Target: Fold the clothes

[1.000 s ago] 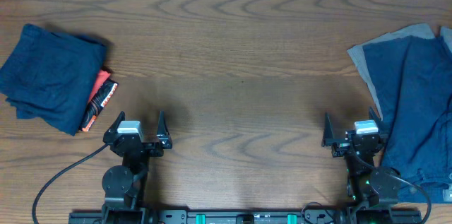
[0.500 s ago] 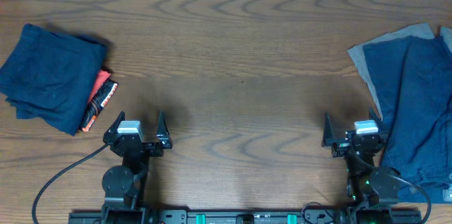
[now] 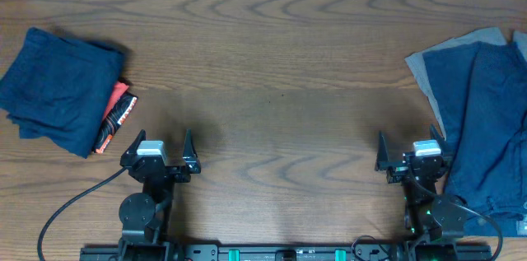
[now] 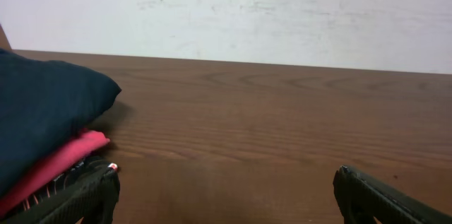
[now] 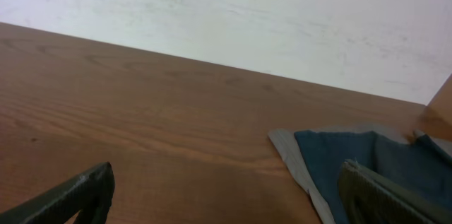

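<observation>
Left gripper (image 3: 161, 144) and right gripper (image 3: 408, 147) both spread, holding nothing, bottom of frame. Folded dark navy fabric clothes (image 3: 58, 88) upper left on brown wooden desk (image 3: 280, 72); unfolded navy clothes (image 3: 486, 121) right edge.

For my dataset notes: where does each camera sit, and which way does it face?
Overhead: above the table, facing down; shows left gripper, right gripper.
Left wrist: low on the left arm, facing the far wall; own fingers at bottom.
Right wrist: same, on the right arm.
Shared: folded clothes in overhead and left wrist; unfolded clothes in overhead and right wrist.
</observation>
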